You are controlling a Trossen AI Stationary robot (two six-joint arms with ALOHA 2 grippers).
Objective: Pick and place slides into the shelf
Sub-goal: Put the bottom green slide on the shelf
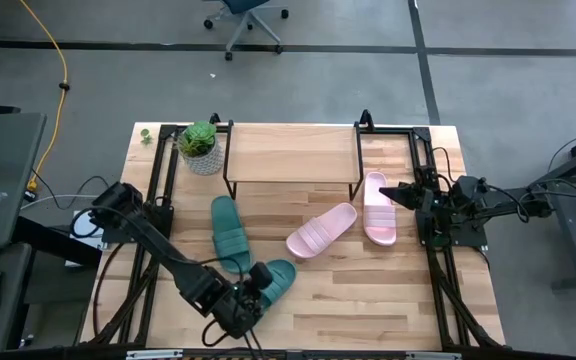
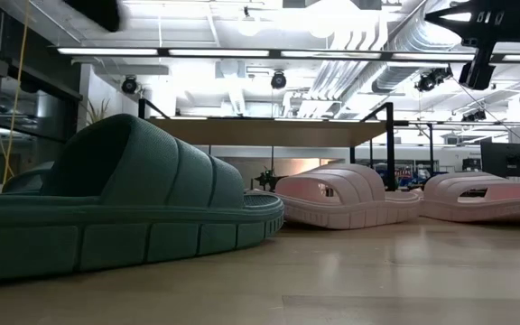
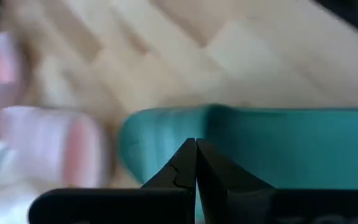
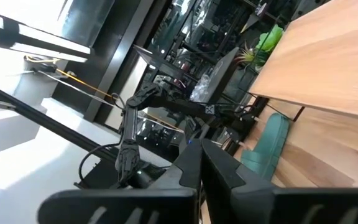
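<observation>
Left claw (image 1: 261, 273) pinched shut, empty, at a teal slide (image 1: 274, 279); right claw (image 1: 386, 189) likewise shut by the shelf (image 1: 290, 152)

left pincer (image 1: 264, 272) closed, low | right pincer (image 1: 386, 190) closed, raised

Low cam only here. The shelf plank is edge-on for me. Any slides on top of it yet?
Observer: No. From the high view, the top of the light wood plank shelf with black metal legs carries no slide.
Operator: Where's the left end effector?
Observer: The left end effector is at the dark teal ribbed slide farther from the shelf. The left wrist view shows it shut, with nothing between its fingers.
Operator: And the right?
Observer: The right end effector is also shut. It is by the pale pink ribbed slide nearest the table's right side.
</observation>
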